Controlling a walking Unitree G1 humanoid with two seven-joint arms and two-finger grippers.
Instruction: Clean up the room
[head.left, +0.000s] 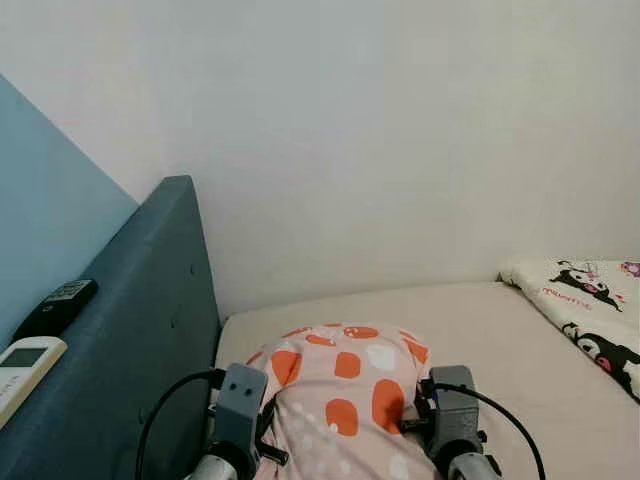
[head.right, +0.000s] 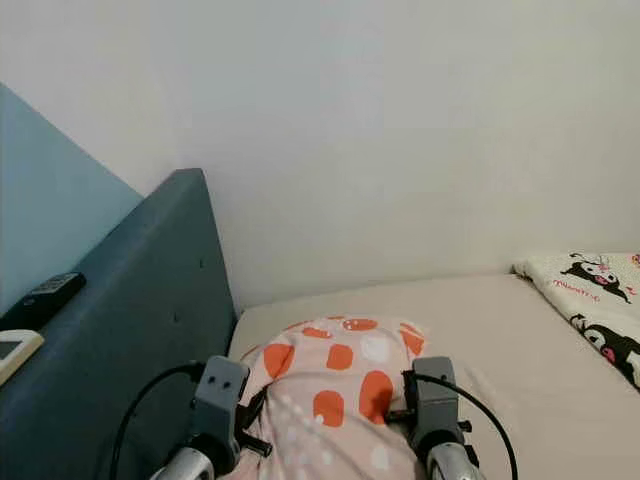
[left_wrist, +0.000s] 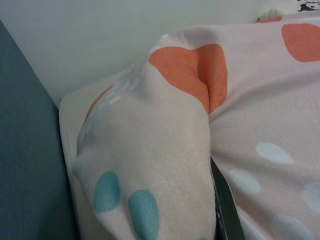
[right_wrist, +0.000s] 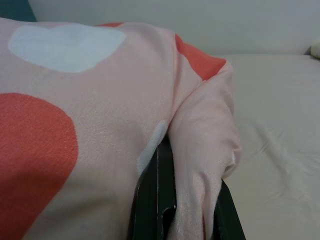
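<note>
A pink pillow (head.left: 345, 385) with orange, white and teal spots hangs between my two grippers, just above the head end of the beige mattress (head.left: 500, 340). My left gripper (head.left: 266, 422) grips its left edge; in the left wrist view a fold of the cover drapes over one black finger (left_wrist: 226, 205). My right gripper (head.left: 420, 408) grips the right edge, and the right wrist view has its black fingers (right_wrist: 155, 200) pinched on a fold of pink fabric. The pillow hides the fingertips in the eye views.
A dark teal headboard (head.left: 150, 320) stands at the left, with a black remote (head.left: 55, 305) and a white remote (head.left: 25, 365) on top of it. A white cartoon-print blanket (head.left: 590, 300) lies at the right. A plain wall rises behind the bed.
</note>
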